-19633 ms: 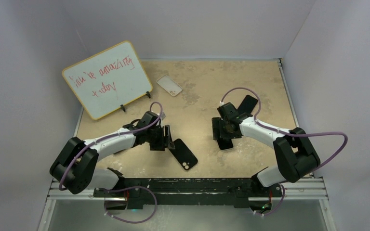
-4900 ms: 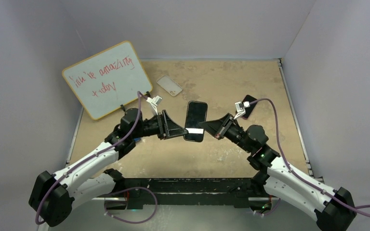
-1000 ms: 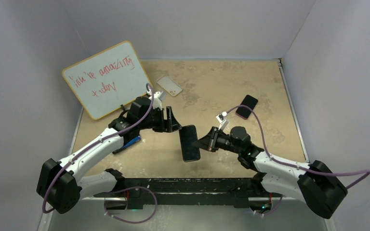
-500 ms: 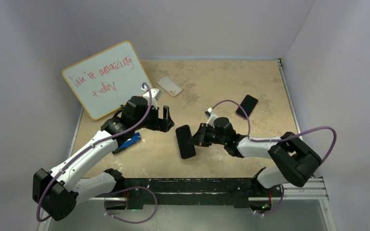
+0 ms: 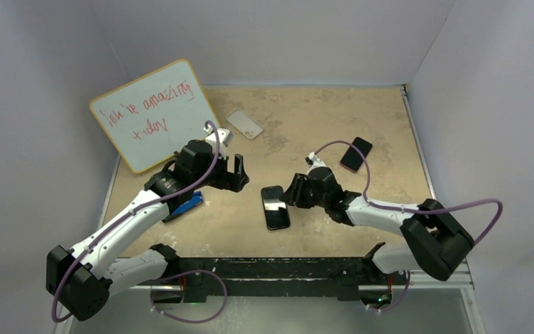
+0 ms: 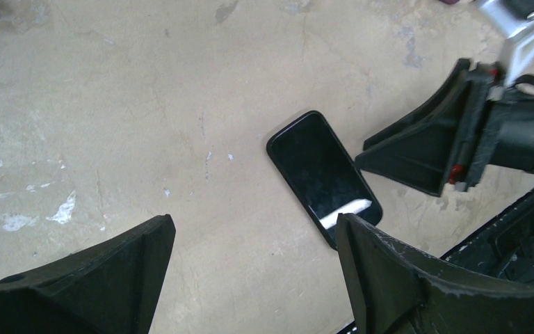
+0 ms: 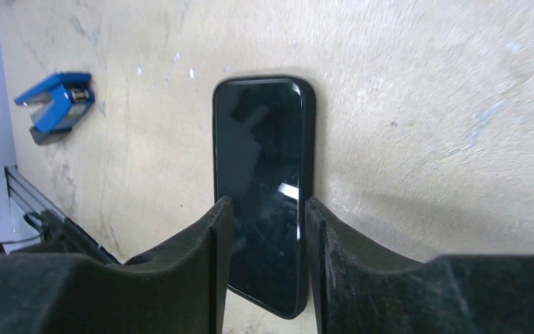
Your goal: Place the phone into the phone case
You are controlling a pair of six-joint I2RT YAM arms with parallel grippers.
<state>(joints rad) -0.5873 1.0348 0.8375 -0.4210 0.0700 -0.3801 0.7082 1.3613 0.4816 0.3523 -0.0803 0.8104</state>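
You've got: phone (image 5: 275, 207) black, glossy; table (image 5: 320, 118) mottled tan; clip (image 5: 189, 204) blue; whiteboard (image 5: 153, 111) white, yellow frame, red scrawl.

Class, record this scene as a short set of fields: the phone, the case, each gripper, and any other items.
phone: flat on the table, screen up
clear case: empty, beside the whiteboard
left gripper: open, empty, above the table
right gripper: open, pointing at the phone, not holding it
other items: second phone; blue tool

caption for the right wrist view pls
Right gripper, fingers parted, poised at the black phone lying screen-up on the table
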